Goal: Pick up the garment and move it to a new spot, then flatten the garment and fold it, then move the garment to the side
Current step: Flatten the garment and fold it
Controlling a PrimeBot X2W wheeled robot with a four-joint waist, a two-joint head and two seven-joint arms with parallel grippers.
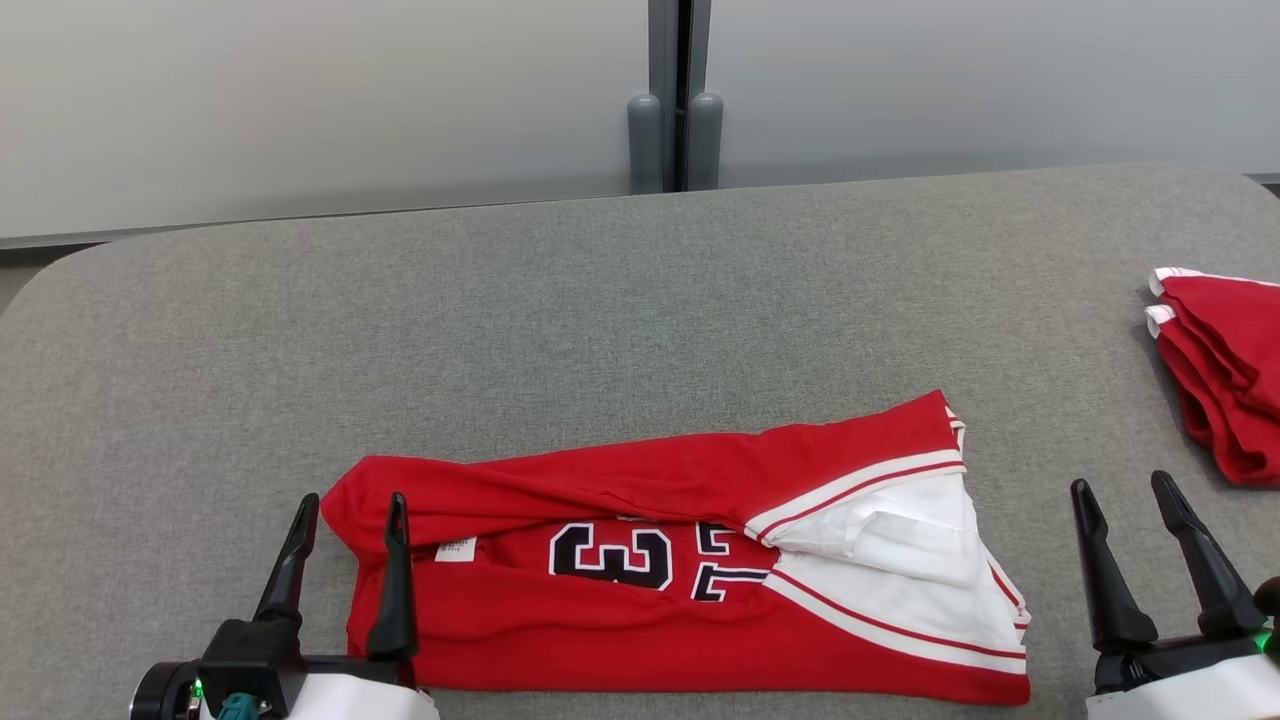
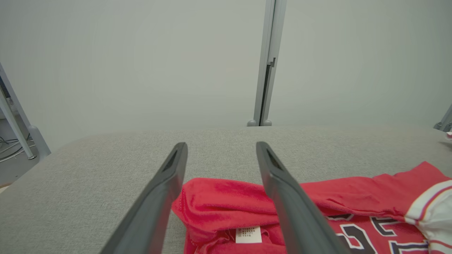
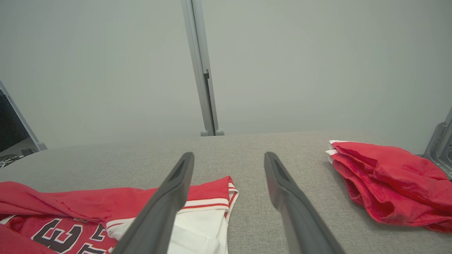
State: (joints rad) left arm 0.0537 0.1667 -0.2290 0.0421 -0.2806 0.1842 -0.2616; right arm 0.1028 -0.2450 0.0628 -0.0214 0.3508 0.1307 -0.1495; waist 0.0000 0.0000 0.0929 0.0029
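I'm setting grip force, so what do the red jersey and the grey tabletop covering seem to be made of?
Red jersey: likely a soft knit fabric, matte and slightly fuzzy; it lies in limp folds and wrinkles. Grey tabletop covering: apparently a woven, felt-like textile, matte, with a fine heathered grain. Exact fibres cannot be told.

Two lots of clothing are seen laid on a grey fabric-covered table (image 1: 620,300) with rounded corners. A crumpled red garment (image 1: 640,620) with white trim, black-and-white numerals and a small white label is spread between the left gripper (image 1: 354,500) and the right gripper (image 1: 1121,482) — label end at the left one. A folded red pile (image 1: 1225,370) is set beyond the right gripper, on its outer side — apart from the garment.
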